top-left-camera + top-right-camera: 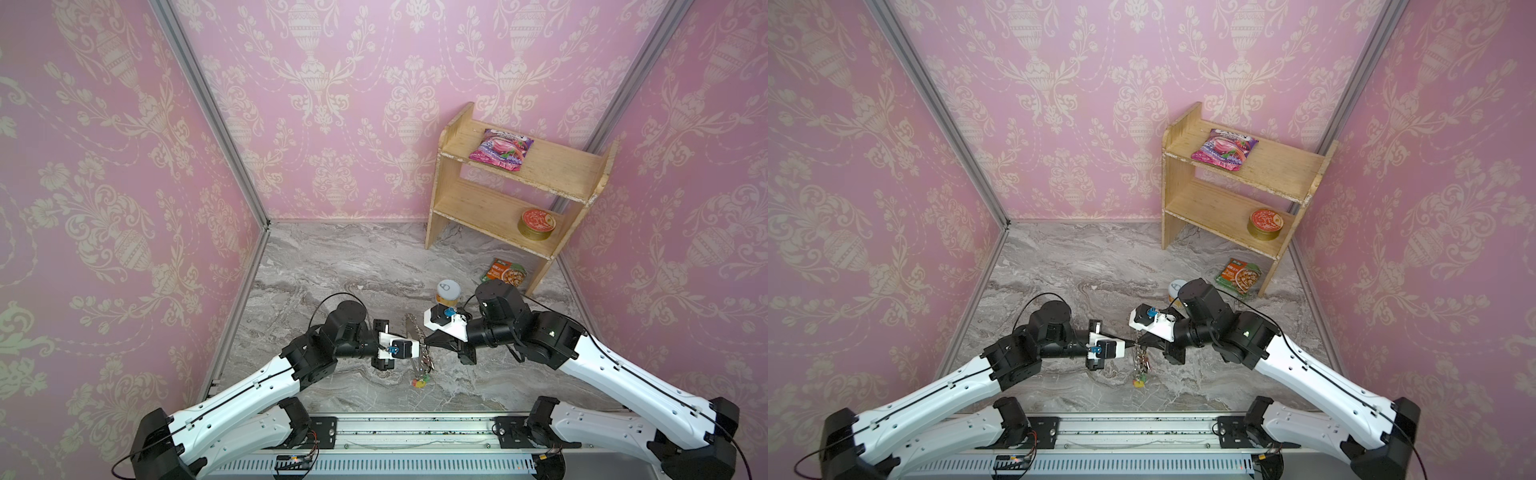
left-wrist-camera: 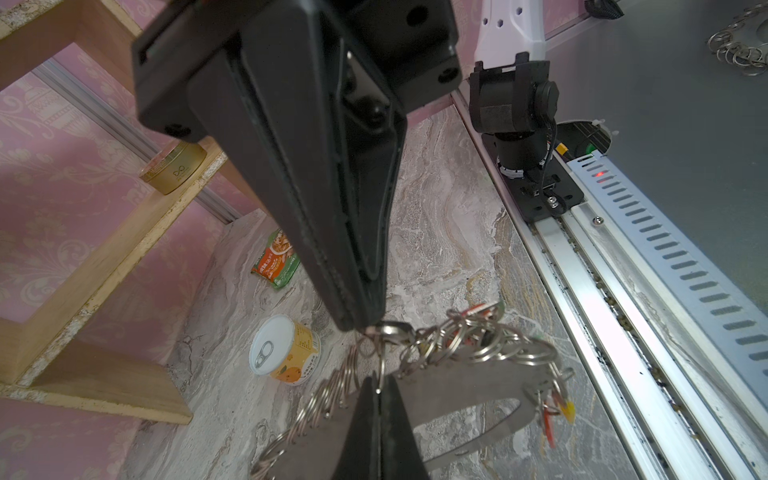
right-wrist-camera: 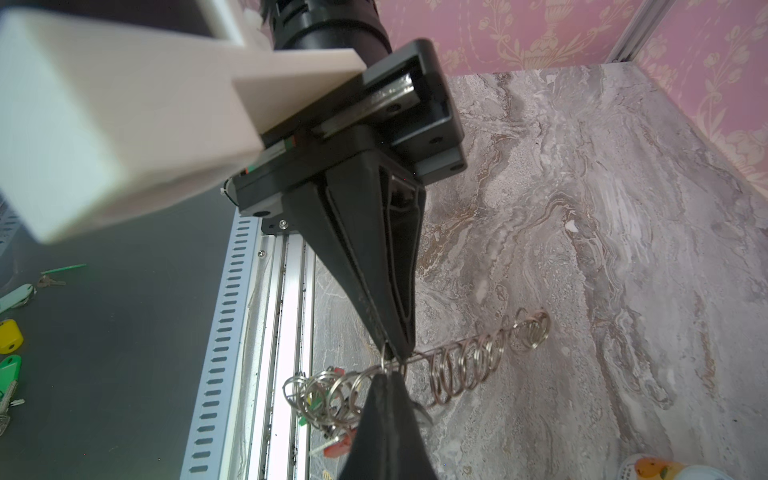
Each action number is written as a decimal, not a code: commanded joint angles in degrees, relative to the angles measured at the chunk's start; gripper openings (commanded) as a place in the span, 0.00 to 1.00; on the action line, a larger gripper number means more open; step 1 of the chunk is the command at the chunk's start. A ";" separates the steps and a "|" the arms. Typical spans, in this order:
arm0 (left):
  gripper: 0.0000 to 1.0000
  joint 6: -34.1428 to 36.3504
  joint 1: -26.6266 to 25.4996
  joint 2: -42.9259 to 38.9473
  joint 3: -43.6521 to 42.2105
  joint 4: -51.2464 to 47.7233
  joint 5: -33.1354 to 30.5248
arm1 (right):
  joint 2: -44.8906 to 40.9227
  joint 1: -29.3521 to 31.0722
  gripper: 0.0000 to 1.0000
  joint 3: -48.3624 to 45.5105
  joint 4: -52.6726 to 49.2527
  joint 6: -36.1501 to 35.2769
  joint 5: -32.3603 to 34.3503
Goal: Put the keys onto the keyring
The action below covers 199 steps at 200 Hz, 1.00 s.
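Tips meet: our left gripper [image 2: 376, 399] and right gripper [image 2: 363, 324], jaws together, both pinch flat silvery metal keyring [image 2: 457, 386], long axis crossing between them; black plastic-headed key unseen.

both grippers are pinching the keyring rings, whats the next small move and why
Probably hold the left gripper fixed and ease the right gripper slightly away, to spread the ring between them: both are shut on neighbouring rings of the keyring, tips almost meeting.
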 commanded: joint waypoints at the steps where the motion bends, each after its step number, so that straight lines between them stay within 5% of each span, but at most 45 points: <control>1: 0.00 -1.54 0.37 -1.14 2.59 1.10 1.57 | -0.12 0.24 0.00 1.21 -1.26 -0.61 -2.42; 199: 0.00 -1.12 0.30 -1.84 2.50 0.75 1.80 | 0.23 -0.54 0.00 1.27 0.15 0.13 -1.87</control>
